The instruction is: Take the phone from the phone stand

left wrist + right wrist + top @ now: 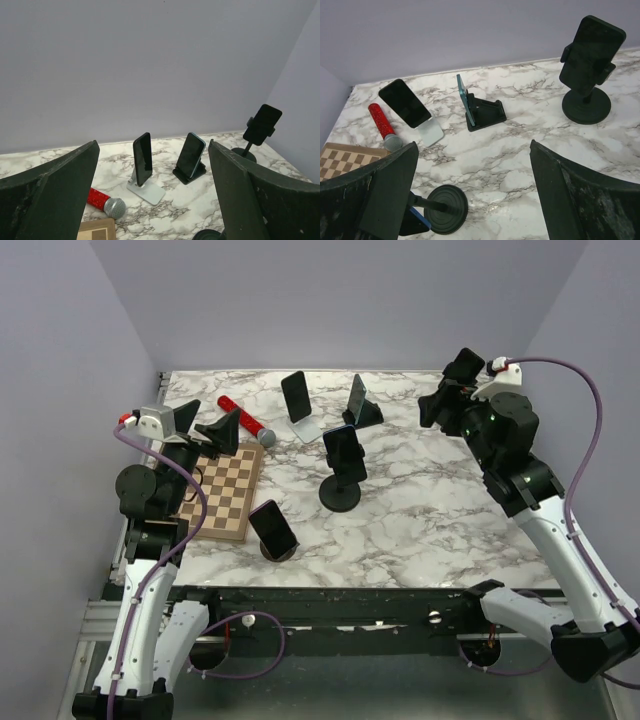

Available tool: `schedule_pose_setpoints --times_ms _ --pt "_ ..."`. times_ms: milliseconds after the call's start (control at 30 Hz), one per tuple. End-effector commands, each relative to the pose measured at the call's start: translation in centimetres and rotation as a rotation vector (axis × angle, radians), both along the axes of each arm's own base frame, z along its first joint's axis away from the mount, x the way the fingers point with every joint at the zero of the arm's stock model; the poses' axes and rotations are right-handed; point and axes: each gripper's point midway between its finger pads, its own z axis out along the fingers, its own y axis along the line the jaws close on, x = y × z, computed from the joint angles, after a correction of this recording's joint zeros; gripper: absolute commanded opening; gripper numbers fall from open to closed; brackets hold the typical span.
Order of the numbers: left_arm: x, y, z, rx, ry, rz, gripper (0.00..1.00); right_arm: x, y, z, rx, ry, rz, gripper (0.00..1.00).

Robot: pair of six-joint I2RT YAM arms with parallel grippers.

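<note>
Top view first. Your left gripper [207, 425] hangs near the far edge of the chessboard [225, 490], around 9 o'clock on the table [450, 510]. Its jaws are spread wide with nothing in them. Your right gripper [448, 388] is up at about 2 o'clock, also wide apart and empty.

You've got five phones, each sitting in a stand and none touched by either arm:
- The clamp-stand phone [344, 450] is dead centre on a round black base.
- The silver-stand phone [295, 395] is at 12.
- The wedge-stand phone [356, 400] is near it on the right.
- The front phone [272, 527] is at 7, just beside the chessboard's near corner.
- The far-right phone is at 2, by your right gripper.

A red microphone [245, 416] lies at 11, its head just beside the board's far corner.

In the left wrist view, the fingers [50, 195] frame the shot at 8 and 4 with a big gap between them. The silver-stand phone is at the middle, the wedge-stand phone is near it at 4, and the far-right phone is out at 3. The mic is at 7.

In the right wrist view, the fingers [590, 200] are parted the same way. The far-right phone is at 2, the wedge-stand phone is edge-on near 12, and the silver-stand phone is at 10. The mic and chessboard are at 9.
</note>
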Motion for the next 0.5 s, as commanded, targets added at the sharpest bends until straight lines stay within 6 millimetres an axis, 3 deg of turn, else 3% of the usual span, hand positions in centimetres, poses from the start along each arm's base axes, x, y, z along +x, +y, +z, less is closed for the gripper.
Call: schedule_pose_setpoints --times_ms 0,167,267,367,467 --pt "-1.0 -0.3 1.7 -0.009 -0.044 -0.017 0.99 0.0 0.4 -0.6 -0.002 0.033 0.022 1.0" --pt "-1.1 0.1 1.7 -0.026 -0.041 0.006 0.99 -0.4 1.8 -1.0 -0.03 0.058 0.118 1.0" --pt "-0.9 0.5 1.5 -0.039 -0.031 0.024 0.99 0.0 2.6 -2.4 -0.067 0.121 0.15 1.0" --pt "-0.9 0.6 1.5 -0.045 -0.023 0.033 0.99 -0.7 5.4 -3.3 -0.13 0.153 0.218 1.0" --pt "-0.8 0.6 1.4 -0.045 -0.022 0.033 0.99 -2.9 10.1 -2.2 -0.137 0.108 0.338 1.0"
